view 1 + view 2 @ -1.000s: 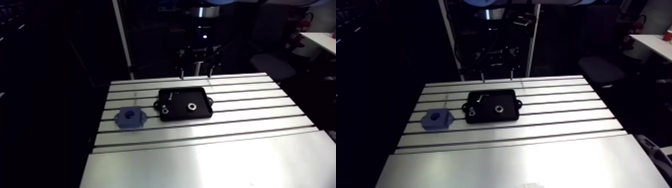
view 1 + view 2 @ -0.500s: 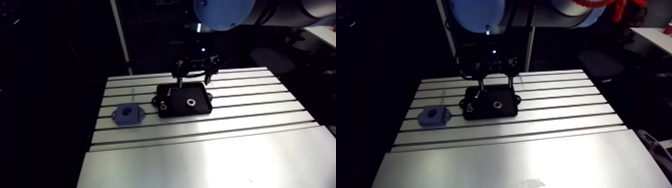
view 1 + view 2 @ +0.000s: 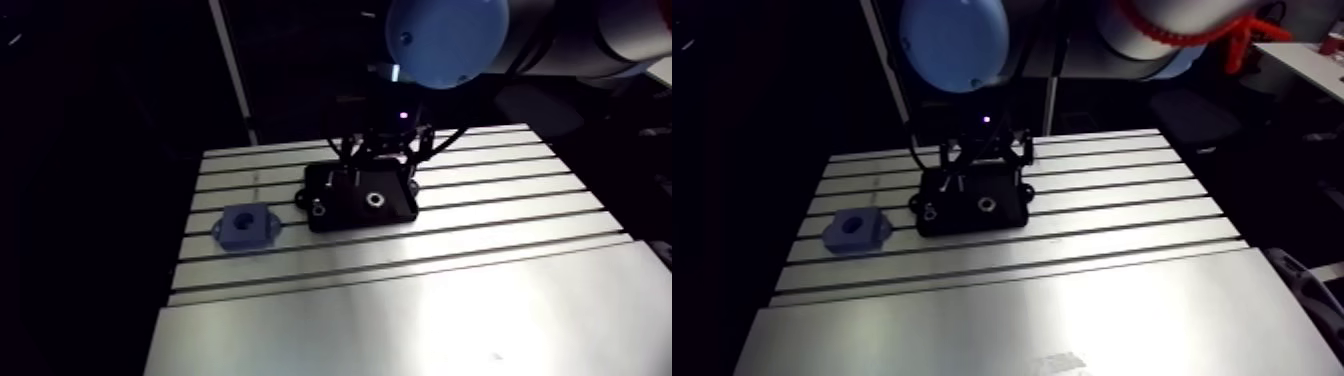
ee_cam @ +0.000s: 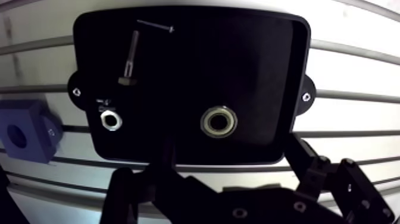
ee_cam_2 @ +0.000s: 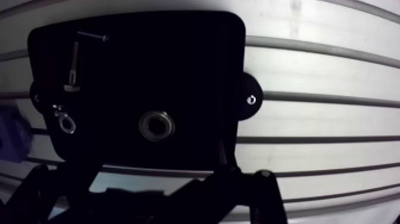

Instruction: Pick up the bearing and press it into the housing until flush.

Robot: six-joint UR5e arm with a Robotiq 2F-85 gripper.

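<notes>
- The housing (image 3: 246,227), a blue block with a round bore facing up, is seated on the table (image 3: 420,300). In the arm view it is left of the tray (image 4: 250,71) and apart from it.
- The tray is black and shallow. It is laid flat across the table slots, with a mounting tab on each short side.
- A small metal ring (image 4: 111,120) is found in the tray at the end nearest the housing.
- A bolt (image 4: 130,62) is laid flat beyond the ring, and a thin pin (image 4: 156,25) is seen past the bolt.
- The bearing (image 4: 218,121) is located on the tray floor near its middle, flat, bore up, and apart from the ring. It is not gripped. In the wrist view it is ahead of the gripper, in line with the gap between the fingers.
- The gripper (image 4: 230,143) is positioned over the tray's far long edge, as seen in the arm view. Its fingers (image 4: 306,164) are spread wide, and nothing is held between them. Contact between fingertips and tray cannot be determined.
</notes>
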